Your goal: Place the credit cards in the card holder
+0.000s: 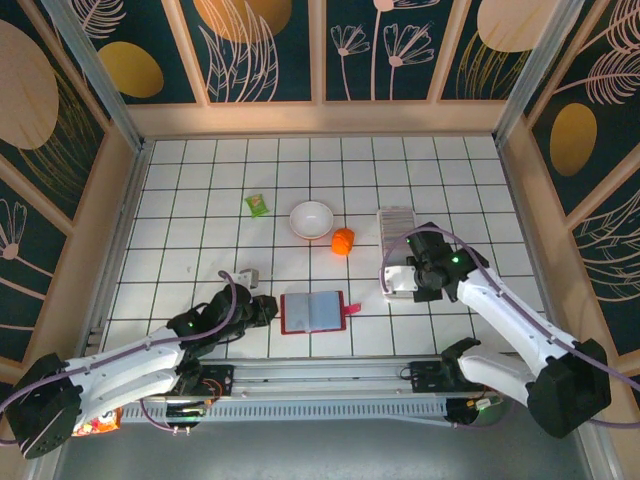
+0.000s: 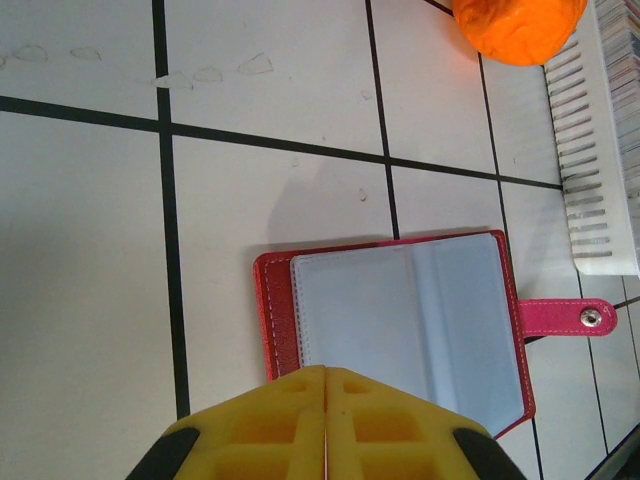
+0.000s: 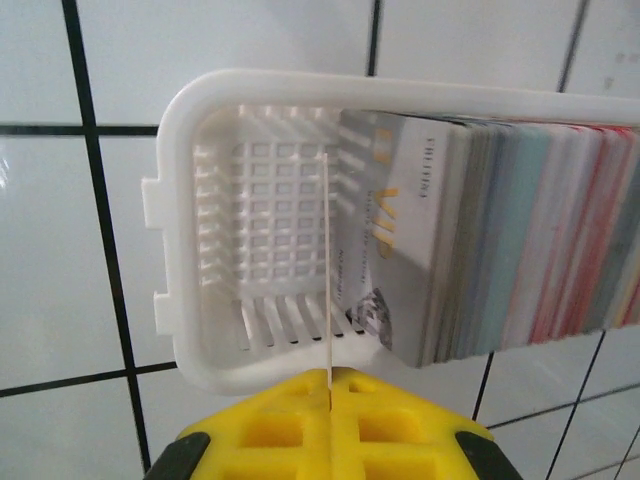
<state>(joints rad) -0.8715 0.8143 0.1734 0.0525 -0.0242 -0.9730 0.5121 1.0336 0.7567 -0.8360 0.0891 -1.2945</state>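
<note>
The card holder (image 1: 312, 312) lies open on the tiles, red cover down and pale sleeves up, with its pink snap tab (image 2: 570, 317) pointing right. My left gripper (image 2: 326, 372) is shut with nothing between its fingers. It sits at the holder's left edge (image 1: 262, 308), and I cannot tell whether it touches. The credit cards (image 3: 500, 240) stand packed in a row in a white slotted tray (image 3: 200, 200). My right gripper (image 3: 329, 378) is shut on one thin credit card (image 3: 327, 270), seen edge-on and standing up in the tray's empty end. In the top view this gripper (image 1: 405, 275) hangs over the tray's near end.
A white bowl (image 1: 311, 219), an orange lump (image 1: 343, 241) and a green packet (image 1: 258, 205) lie behind the holder. A small grey camera mount sits on the left arm. The tray (image 1: 397, 235) stands right of the orange lump.
</note>
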